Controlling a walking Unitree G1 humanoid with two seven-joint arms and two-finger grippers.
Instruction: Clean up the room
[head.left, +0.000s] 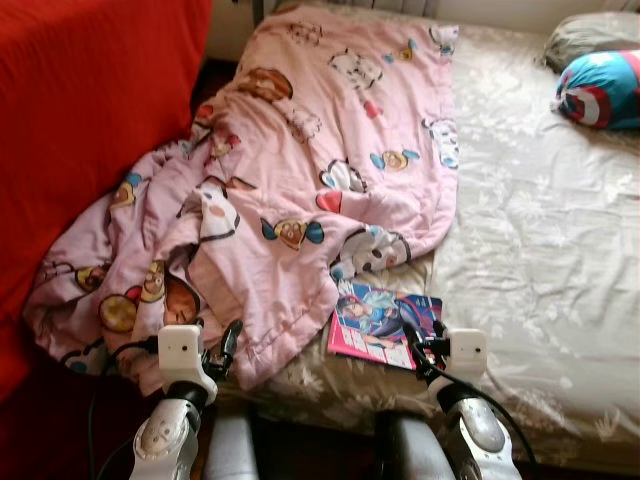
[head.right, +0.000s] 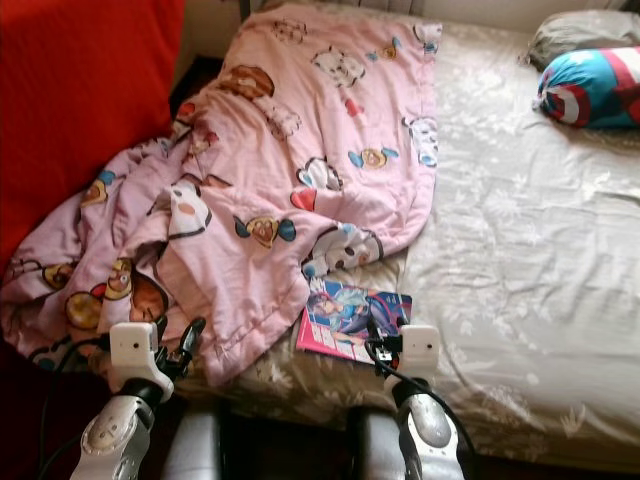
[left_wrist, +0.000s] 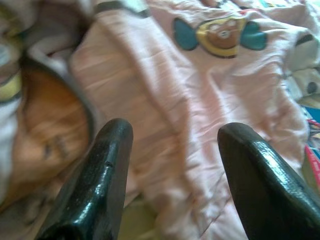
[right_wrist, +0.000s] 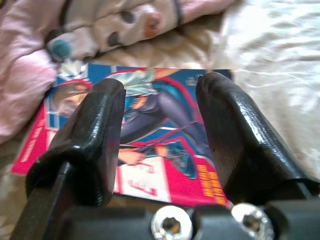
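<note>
Magazine (head.left: 383, 324) lies flat on bed (head.left: 540, 250), lower centre of frame, top edge just beside pink quilt (head.left: 300, 180). Likely thin, light, floppy, glossy (slippery); best pinched at free near edge. Right gripper (right_wrist: 160, 125) spread wide just above cover, empty. Left gripper (left_wrist: 172, 165) parted over quilt hem, empty.
</note>
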